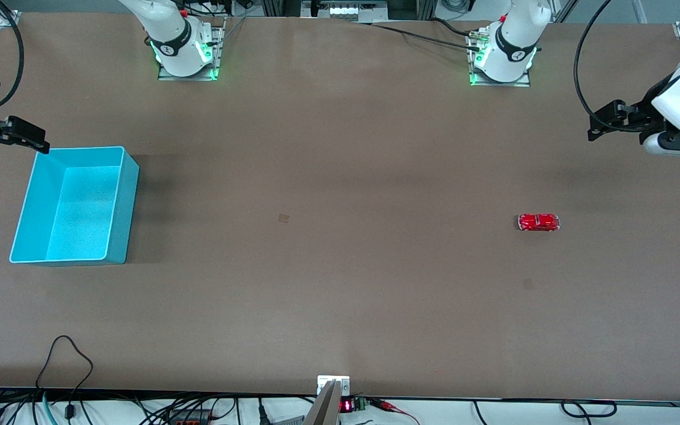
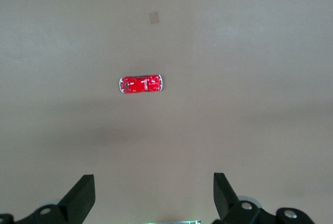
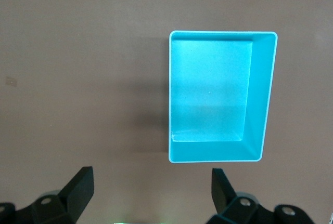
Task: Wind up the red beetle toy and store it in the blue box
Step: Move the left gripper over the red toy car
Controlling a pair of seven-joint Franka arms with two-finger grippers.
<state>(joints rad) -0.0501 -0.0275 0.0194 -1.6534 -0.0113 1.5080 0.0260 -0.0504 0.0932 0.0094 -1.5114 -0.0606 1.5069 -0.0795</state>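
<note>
Red beetle toy [image 1: 539,222], glossy, rounded, lies untouched; left gripper [image 2: 153,198], right gripper [image 3: 151,195] both spread.

On the table [image 1: 340,295]: one red beetle toy [image 1: 539,222], one blue box [image 1: 74,206]; above the table: two grippers, left gripper [image 1: 597,125] and right gripper [image 1: 36,140].

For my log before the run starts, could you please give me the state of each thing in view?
Small glossy red beetle toy car: resting on the table, ungripped.
Rectangular turquoise-blue plastic box: upright, empty.
Left gripper: open, above the table.
Right gripper: open, above the table.
</note>
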